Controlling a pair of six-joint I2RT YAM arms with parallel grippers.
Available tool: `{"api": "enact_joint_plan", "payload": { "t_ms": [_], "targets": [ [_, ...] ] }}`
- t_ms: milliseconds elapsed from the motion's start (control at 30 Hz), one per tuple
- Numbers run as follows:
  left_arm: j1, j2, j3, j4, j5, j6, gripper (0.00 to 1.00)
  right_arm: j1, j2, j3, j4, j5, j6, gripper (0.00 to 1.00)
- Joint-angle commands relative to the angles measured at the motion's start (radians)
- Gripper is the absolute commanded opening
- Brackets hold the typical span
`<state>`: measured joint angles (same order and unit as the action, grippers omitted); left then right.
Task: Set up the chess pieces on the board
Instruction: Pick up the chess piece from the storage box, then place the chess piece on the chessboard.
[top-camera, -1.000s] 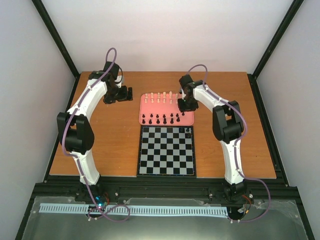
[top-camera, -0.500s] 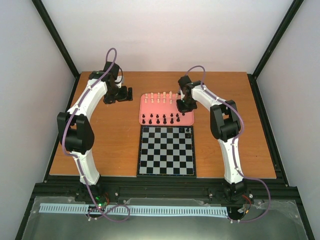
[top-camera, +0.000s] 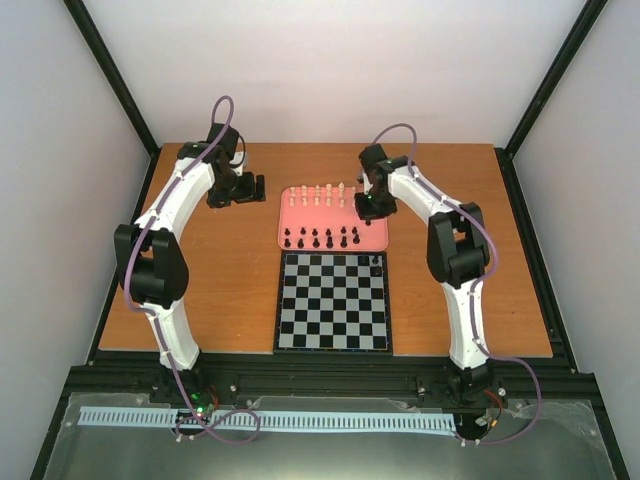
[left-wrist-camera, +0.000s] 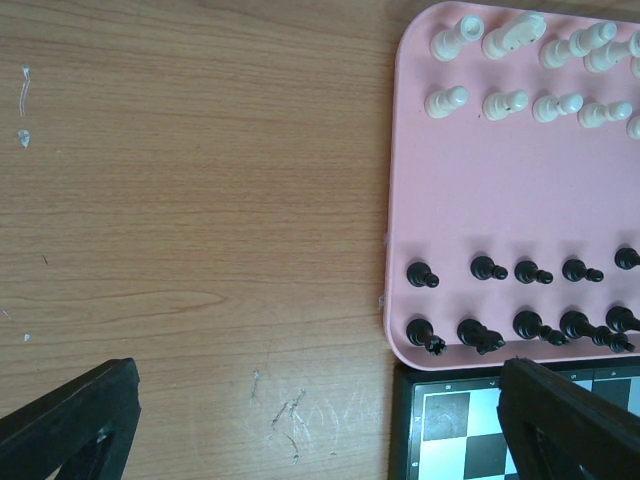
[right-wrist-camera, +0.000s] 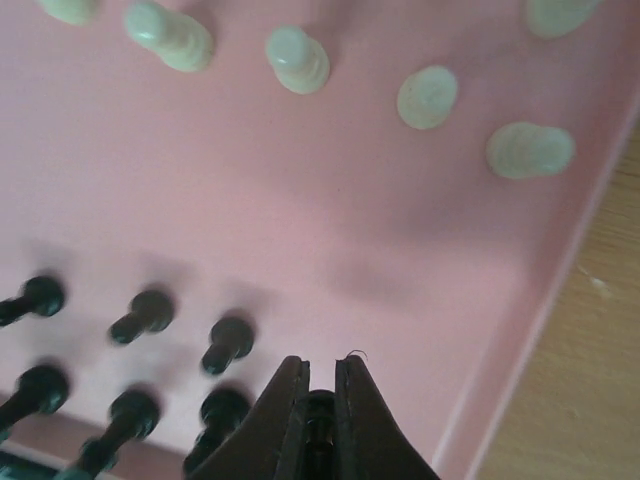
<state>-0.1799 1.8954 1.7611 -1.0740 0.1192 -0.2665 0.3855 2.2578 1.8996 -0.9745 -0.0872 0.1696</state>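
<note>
right hand (right-wrist-camera: 320, 375) clenched on one black piece (right-wrist-camera: 319, 408) over the pink tray (top-camera: 330, 218); left hand (left-wrist-camera: 318, 380) spread empty above the surface (top-camera: 230, 280); a few black pieces stand on the board's (top-camera: 333, 300) far right corner.

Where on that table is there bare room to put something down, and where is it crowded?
The table is bare left of the pink tray and right of the chessboard, which holds only a few black pieces. The tray's middle strip is free; white pieces and black pieces crowd its far and near rows.
</note>
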Motion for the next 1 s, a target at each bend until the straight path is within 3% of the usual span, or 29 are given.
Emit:
{"api": "enact_joint_plan", "payload": {
  "t_ms": [0, 467, 967],
  "targets": [
    [-0.001, 0.004, 0.034, -0.009, 0.005, -0.015, 1.00, -0.004, -0.156, -0.034, -0.018, -0.007, 0.024, 0.03],
    [-0.001, -0.030, -0.005, 0.012, 0.028, -0.023, 1.00, 0.128, -0.476, -0.444, 0.037, -0.047, 0.070, 0.03],
    [-0.001, -0.056, -0.022, 0.014, 0.021, -0.022, 1.00, 0.174, -0.492, -0.606, 0.137, -0.055, 0.088, 0.03]
  ]
}}
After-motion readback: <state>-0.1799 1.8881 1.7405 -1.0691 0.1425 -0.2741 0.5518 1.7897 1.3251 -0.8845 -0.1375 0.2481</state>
